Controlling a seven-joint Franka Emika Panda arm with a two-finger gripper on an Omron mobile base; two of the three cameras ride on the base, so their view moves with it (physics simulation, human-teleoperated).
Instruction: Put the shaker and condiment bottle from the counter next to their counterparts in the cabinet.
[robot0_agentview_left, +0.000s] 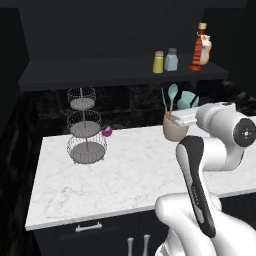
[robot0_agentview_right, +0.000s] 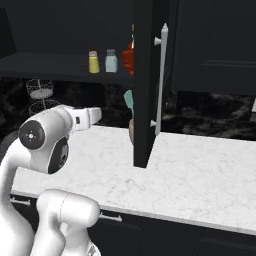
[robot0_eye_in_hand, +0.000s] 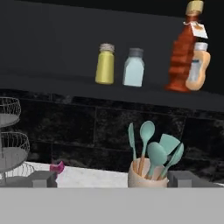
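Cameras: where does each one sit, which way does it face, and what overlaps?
Left base view: behind the arm, to its left, looking forward and down at the counter and cabinet shelf; white arm rises lower right.
Right base view: behind the arm, to its right, same direction; arm at lower left, open cabinet door mid-frame.
Hand view: on the hand, looking along the open claw at the shelf and utensil crock.
Shared: all three show the shaker beside the pale blue shaker; left base and hand views show the condiment bottle.
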